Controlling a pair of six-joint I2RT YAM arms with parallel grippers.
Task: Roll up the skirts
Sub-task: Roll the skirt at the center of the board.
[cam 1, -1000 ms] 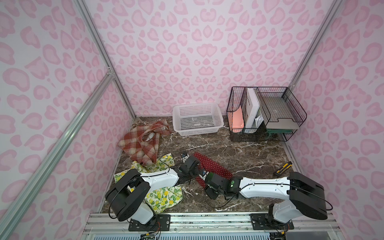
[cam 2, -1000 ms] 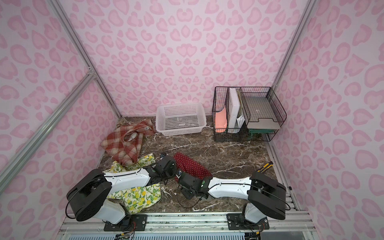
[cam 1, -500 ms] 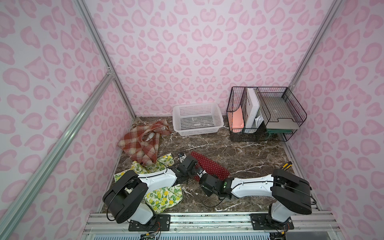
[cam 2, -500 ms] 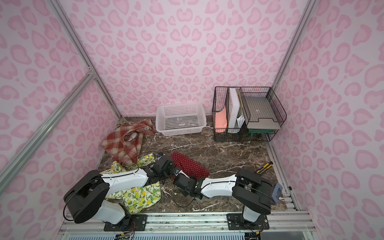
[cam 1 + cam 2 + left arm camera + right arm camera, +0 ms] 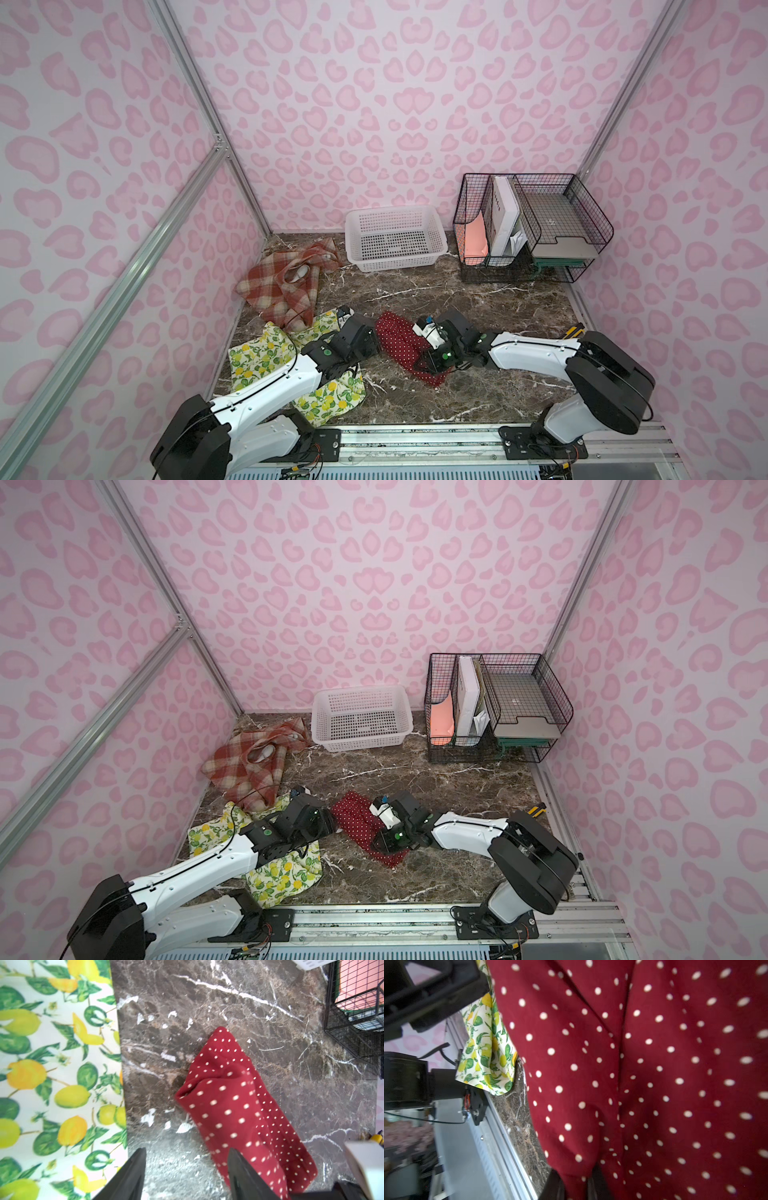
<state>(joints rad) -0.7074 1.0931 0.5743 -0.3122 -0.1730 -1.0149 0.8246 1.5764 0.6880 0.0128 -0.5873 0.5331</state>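
Since both wrists are crowded round the red polka-dot skirt [image 5: 399, 343], here's a quick rundown from my chair. It lies bunched near the front of the marble table [image 5: 457, 299]. The right gripper [image 5: 576, 1176] is pinching a fold of it. The left gripper [image 5: 187, 1151] has its fingers spread over bare marble, with the red cloth just beside one finger.

I count three skirts. The lemon-print skirt [image 5: 257, 357] is spread at front left with my left arm [image 5: 270, 386] lying across it. The plaid skirt [image 5: 282, 282] is heaped behind, its near edge meeting the lemon one.

At the back there's one white lattice basket [image 5: 399, 259]. Beside it, one black wire rack [image 5: 582, 216] holds a pink folder [image 5: 473, 245], a white binder [image 5: 505, 216] and a grey slab [image 5: 561, 249] with a faint mark I can't read. One yellow-black tool [image 5: 575, 330] sits at the right edge.
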